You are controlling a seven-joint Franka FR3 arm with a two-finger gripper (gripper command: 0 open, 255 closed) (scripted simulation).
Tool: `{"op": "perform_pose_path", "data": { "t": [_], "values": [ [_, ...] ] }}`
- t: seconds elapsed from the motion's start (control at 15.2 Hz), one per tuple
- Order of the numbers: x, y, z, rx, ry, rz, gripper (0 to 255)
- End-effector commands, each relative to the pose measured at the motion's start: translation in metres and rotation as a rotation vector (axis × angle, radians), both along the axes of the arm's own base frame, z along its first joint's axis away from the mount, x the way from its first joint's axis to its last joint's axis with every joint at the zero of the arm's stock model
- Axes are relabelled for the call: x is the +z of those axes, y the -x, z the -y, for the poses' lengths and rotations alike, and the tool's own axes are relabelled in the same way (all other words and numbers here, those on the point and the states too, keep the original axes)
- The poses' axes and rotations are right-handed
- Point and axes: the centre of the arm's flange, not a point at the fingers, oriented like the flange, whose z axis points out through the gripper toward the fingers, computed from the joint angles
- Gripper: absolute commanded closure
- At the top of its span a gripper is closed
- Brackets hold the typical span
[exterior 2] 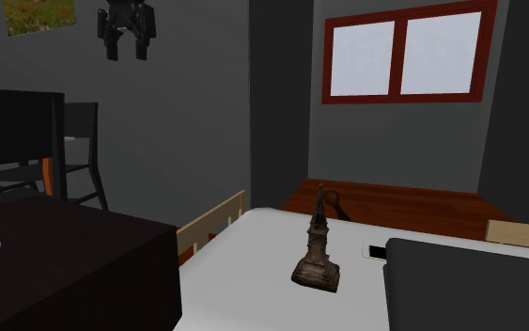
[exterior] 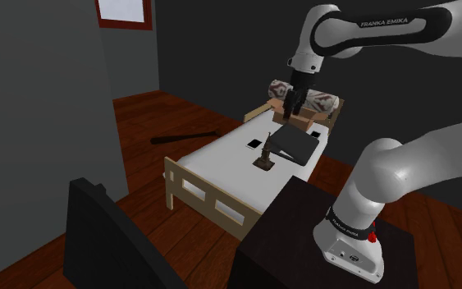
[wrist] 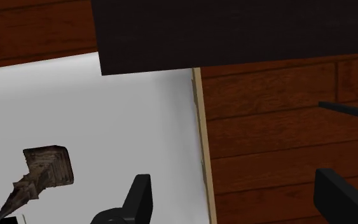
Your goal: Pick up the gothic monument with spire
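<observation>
Your arm (exterior: pixel 389 172) rises from the shoulder view's lower right, folds at the elbow and stretches leftward along the top edge. Its wrist turns straight down at upper centre, where your gripper (exterior: pixel 291 105) hangs with its fingers (wrist: pixel 139 196) standing apart.

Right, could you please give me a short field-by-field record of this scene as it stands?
target: gothic monument with spire, brown, standing upright on the bed
surface: bed, white mattress, light wooden frame
hand: gripper, open, empty, raised well above the bed
neighbour: flat black object, lying beside the monument, not touching it
floor: baseball bat on wood planks
</observation>
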Motion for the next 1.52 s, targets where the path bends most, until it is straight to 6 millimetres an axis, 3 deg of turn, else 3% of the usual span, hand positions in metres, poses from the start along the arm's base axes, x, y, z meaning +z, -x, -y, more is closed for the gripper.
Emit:
{"op": "perform_pose_path", "data": {
  "t": [0.0,1.45],
  "values": [
    [-0.017,-0.004,0.017,0.003,0.004,0.012,0],
    [-0.213,-0.068,0.212,0.033,0.031,0.115,0]
  ]
}}
